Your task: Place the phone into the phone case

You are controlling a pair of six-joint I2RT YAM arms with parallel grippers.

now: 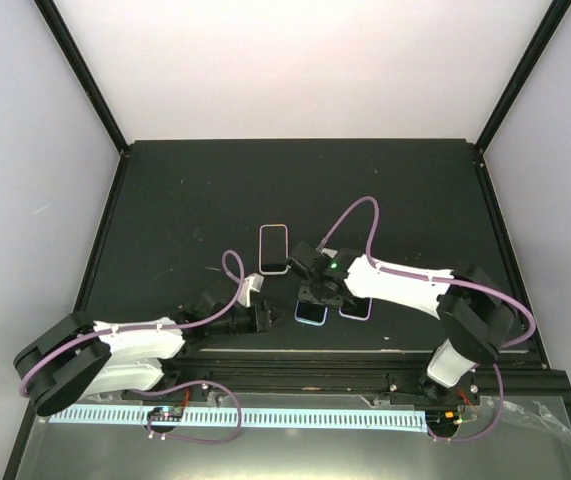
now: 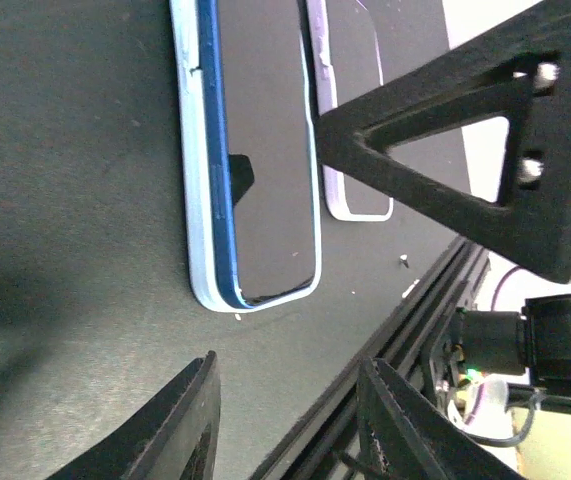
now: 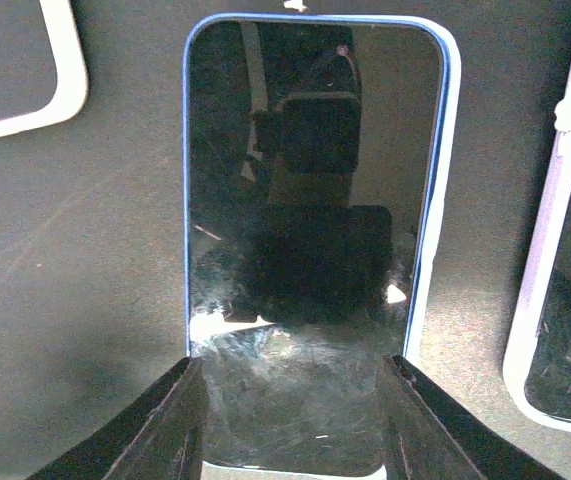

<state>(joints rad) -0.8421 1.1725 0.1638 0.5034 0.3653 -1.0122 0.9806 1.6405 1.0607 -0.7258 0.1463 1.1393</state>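
Note:
The phone (image 3: 310, 200), dark glass with a blue frame, lies face up inside a pale phone case (image 3: 430, 250). In the left wrist view the phone's (image 2: 265, 150) blue side stands proud of the case's wall (image 2: 193, 180) along one long edge. My right gripper (image 3: 293, 420) hovers open over the phone's near end, one finger at each long edge. Overhead, it (image 1: 315, 290) covers only part of the phone (image 1: 311, 313). My left gripper (image 2: 290, 420) is open with only mat between its fingers, a short way from the phone's corner, low on the mat (image 1: 270, 316).
An empty white-rimmed case (image 1: 274, 248) lies behind and to the left of the phone. A lilac-rimmed case (image 1: 356, 309) with a dark face lies beside it on the right. The black front rail (image 2: 405, 340) runs close in front of my left gripper.

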